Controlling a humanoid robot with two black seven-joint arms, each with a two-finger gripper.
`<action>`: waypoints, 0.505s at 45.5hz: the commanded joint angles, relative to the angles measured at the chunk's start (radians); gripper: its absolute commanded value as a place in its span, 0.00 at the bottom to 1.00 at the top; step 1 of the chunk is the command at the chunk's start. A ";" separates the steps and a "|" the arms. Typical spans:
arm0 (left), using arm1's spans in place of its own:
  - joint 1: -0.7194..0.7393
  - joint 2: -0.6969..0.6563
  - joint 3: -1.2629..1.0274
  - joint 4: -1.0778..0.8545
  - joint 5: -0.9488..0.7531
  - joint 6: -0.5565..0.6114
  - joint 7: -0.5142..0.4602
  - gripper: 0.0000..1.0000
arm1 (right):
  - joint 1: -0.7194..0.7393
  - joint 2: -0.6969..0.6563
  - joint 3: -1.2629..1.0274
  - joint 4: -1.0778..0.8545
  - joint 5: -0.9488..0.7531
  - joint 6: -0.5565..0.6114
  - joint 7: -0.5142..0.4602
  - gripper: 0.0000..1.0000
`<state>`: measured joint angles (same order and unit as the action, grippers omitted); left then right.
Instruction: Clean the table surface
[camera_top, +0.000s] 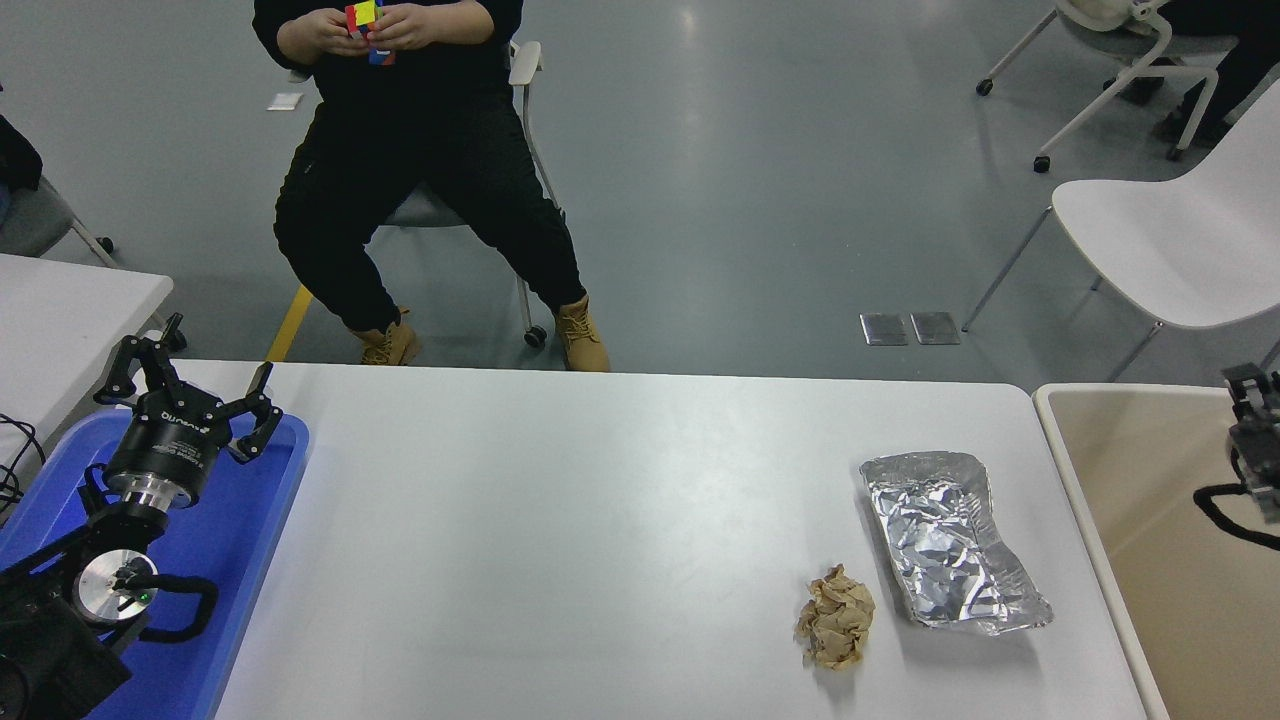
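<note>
The white table surface (560, 520) fills the middle of the head view. On its right part lies a crumpled silver foil tray (948, 540), and a crumpled brown paper ball (836, 617) sits just left of the tray's near end. My left gripper (185, 385) is parked open over the blue tray at the lower left, with nothing between its fingers. My right gripper (1255, 440) is blurred at the right edge, above the beige bin, and its fingers are not clear.
A blue plastic tray (250, 540) sits at the table's left end under the left arm. A beige bin (1150, 520) stands against the table's right end. A person sits on a chair beyond the far edge, holding a colourful cube (362, 20). A smaller white table (60, 320) is at the left.
</note>
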<state>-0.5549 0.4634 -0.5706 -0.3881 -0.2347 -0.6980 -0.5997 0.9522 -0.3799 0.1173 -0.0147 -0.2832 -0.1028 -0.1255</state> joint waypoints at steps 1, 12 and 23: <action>0.001 0.000 0.000 0.000 0.000 0.000 0.000 1.00 | 0.115 -0.060 0.127 0.088 0.001 -0.002 0.003 0.99; 0.000 0.000 0.000 0.000 0.000 0.000 0.000 1.00 | 0.200 -0.117 0.257 0.217 0.001 -0.002 0.007 0.99; 0.001 0.000 0.000 0.000 0.000 0.000 0.000 1.00 | 0.221 -0.126 0.387 0.337 0.001 0.003 0.049 0.99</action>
<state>-0.5541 0.4633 -0.5707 -0.3881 -0.2347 -0.6980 -0.5997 1.1344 -0.4838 0.3799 0.2001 -0.2823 -0.1029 -0.1098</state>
